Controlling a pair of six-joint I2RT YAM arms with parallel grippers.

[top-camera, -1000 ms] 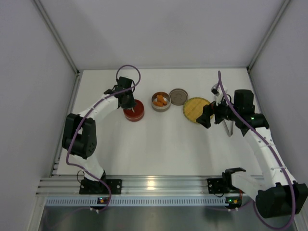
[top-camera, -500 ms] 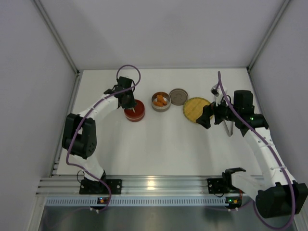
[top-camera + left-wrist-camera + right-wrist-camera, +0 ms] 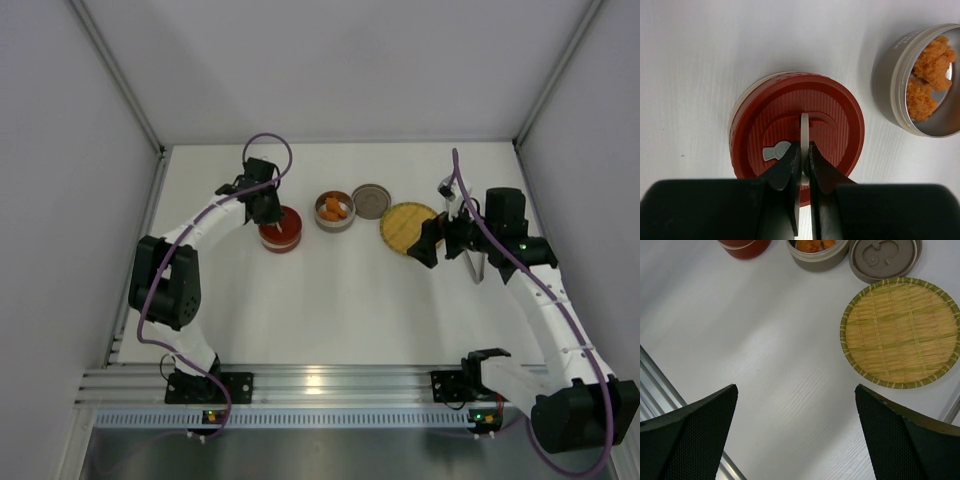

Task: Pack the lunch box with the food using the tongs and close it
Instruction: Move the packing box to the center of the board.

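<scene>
Underneath everything white table (image 3: 765,340), grey walls (image 3: 330,70) around, left gripper (image 3: 805,150) pinching white tab (image 3: 804,127) on red lid (image 3: 835,115), orange food (image 3: 927,75) in bowl (image 3: 885,85) at its right, right gripper (image 3: 795,390) spread wide, tongs (image 3: 479,270) beside it half hidden.

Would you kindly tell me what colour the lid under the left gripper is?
The lid is dark red, its handle white; clearest in the left wrist view.
</scene>
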